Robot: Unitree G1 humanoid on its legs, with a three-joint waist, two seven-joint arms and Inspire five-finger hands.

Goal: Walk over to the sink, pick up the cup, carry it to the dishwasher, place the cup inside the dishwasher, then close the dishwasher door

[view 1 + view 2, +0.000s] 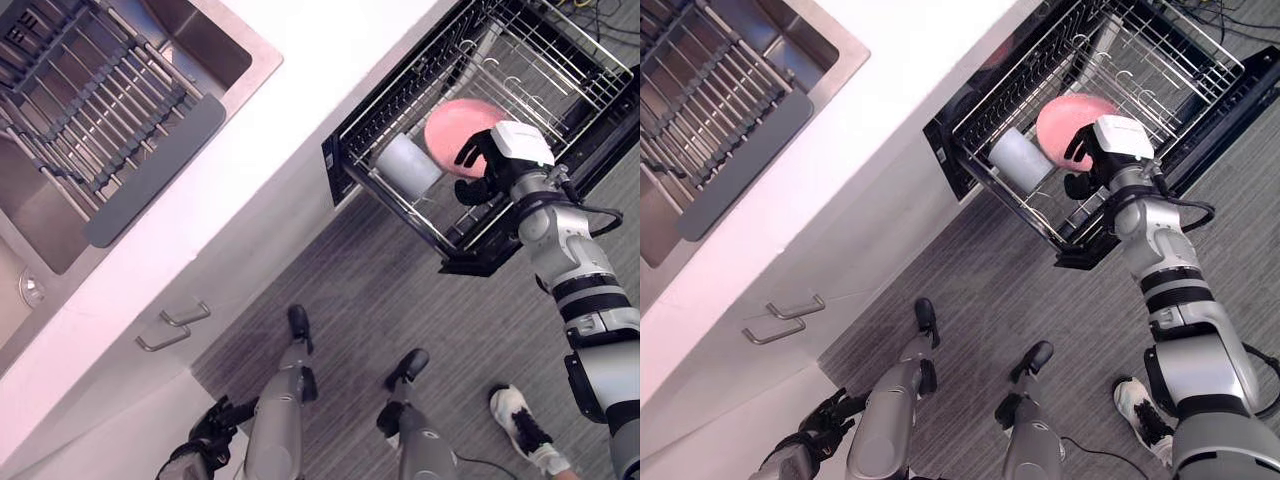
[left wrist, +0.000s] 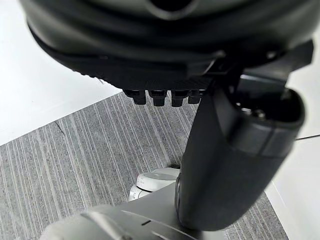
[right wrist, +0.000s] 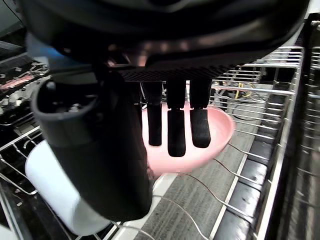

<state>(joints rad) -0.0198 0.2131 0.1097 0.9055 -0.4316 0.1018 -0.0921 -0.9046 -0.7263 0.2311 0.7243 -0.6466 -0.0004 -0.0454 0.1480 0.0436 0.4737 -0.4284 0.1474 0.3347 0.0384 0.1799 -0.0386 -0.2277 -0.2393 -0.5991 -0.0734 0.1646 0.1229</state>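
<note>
My right hand (image 1: pixel 488 168) reaches into the pulled-out wire rack (image 1: pixel 560 60) of the open dishwasher, shut on a pink bowl (image 1: pixel 452 125). In the right wrist view its fingers (image 3: pixel 175 132) lie inside the pink bowl (image 3: pixel 217 132) and the thumb (image 3: pixel 100 150) stands outside the rim. The bowl sits low in the rack, next to a white cylindrical cup (image 1: pixel 407 165) lying on its side. The dark dishwasher front stands upright at the outer end of the rack. My left hand (image 1: pixel 208 435) hangs idle low by my side, fingers relaxed.
The white counter (image 1: pixel 300 90) runs diagonally, with the steel sink (image 1: pixel 50 215) and a grey drying rack (image 1: pixel 110 120) at upper left. Cabinet handles (image 1: pixel 185 320) show below the counter. A person's white shoe (image 1: pixel 522 420) stands on the grey floor at lower right.
</note>
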